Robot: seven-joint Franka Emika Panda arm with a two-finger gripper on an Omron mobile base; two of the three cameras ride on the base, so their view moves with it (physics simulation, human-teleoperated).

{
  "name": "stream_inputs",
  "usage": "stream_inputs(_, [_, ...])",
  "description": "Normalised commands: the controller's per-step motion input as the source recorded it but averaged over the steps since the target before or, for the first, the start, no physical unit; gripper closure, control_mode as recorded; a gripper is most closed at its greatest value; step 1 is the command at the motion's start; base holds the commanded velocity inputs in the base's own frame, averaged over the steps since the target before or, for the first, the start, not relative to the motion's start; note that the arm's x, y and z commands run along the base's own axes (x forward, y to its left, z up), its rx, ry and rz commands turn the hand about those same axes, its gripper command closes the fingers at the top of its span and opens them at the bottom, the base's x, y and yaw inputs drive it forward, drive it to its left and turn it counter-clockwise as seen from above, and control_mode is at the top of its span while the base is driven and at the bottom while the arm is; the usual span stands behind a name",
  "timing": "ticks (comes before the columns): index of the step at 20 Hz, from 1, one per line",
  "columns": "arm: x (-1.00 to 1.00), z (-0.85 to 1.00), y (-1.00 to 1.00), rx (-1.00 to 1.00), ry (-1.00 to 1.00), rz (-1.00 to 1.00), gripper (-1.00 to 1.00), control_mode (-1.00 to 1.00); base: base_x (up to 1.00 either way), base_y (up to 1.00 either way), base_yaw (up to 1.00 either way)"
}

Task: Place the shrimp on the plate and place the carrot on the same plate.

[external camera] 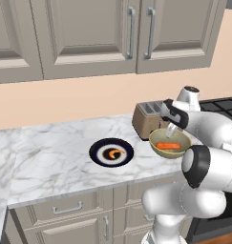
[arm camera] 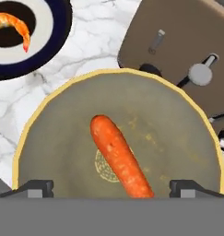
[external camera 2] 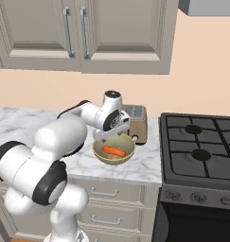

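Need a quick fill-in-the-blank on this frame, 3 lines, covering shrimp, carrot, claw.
1. The shrimp lies on the ____.
2. The carrot lies inside the yellowish ____.
3. The open claw hangs above the carrot, with the ____ standing just behind on the counter.

Missing words: plate; bowl; toaster.

Orange against navy, olive and veined marble

The carrot (arm camera: pixel 119 156) is orange-red, lying in a yellowish-green bowl (arm camera: pixel 53 138) with a paler yellow rim. The shrimp (arm camera: pixel 16 25) is orange with a paler inner edge — on a navy-black plate (arm camera: pixel 49 55) with a whitish ring. The counter (external camera: pixel 55 152) is white marble, grey-veined; the toaster (arm camera: pixel 178 41) is brown — grey knob.
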Motion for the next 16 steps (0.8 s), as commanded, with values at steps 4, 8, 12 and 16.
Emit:
stream_inputs(4, [0.22,-0.07,-0.03,-0.07,0.00,0.43,-1.00,-1.00,0.00,0.00,0.00])
stream_inputs(8, [0.28,-0.49,-0.01,0.00,0.03,0.17,-1.00,-1.00,0.00,0.00,0.00])
stream_inputs(12, [0.11,-0.53,0.00,0.00,0.12,0.03,-1.00,-1.00,0.00,0.00,0.00])
stream_inputs(16, [0.02,-0.30,0.00,0.00,0.10,0.02,-1.00,-1.00,0.00,0.00,0.00])
